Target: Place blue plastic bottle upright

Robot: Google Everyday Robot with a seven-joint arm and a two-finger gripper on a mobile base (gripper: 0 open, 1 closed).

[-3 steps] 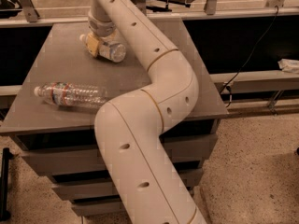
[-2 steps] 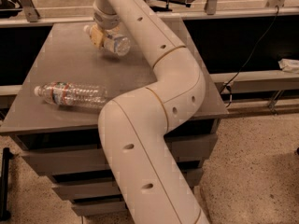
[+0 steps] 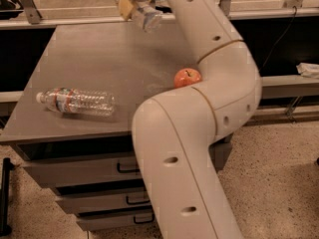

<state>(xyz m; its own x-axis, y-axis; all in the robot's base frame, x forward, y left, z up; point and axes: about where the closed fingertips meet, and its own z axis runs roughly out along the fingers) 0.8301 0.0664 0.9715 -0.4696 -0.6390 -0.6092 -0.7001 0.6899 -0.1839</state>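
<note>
The blue plastic bottle point(image 3: 147, 18) is small and clear with a white cap. It hangs tilted in the air above the far edge of the grey table point(image 3: 94, 59), cap pointing up and to the left. My gripper point(image 3: 132, 5) is at the top of the camera view and is shut on the bottle's middle. A tan finger pad point(image 3: 125, 7) shows on the bottle's left side. My arm runs from the bottom of the view up to the gripper and hides the right part of the table.
A longer ribbed clear bottle point(image 3: 76, 101) with a red-and-blue label lies on its side near the table's front left. A red apple point(image 3: 187, 77) sits on the table against my arm's elbow. Drawers point(image 3: 75, 171) are below the tabletop. A metal rail point(image 3: 60, 23) runs behind.
My gripper has lifted the small bottle off the tabletop and carried it up toward the far edge. The apple has come into view beside my arm. The long bottle has not moved.
</note>
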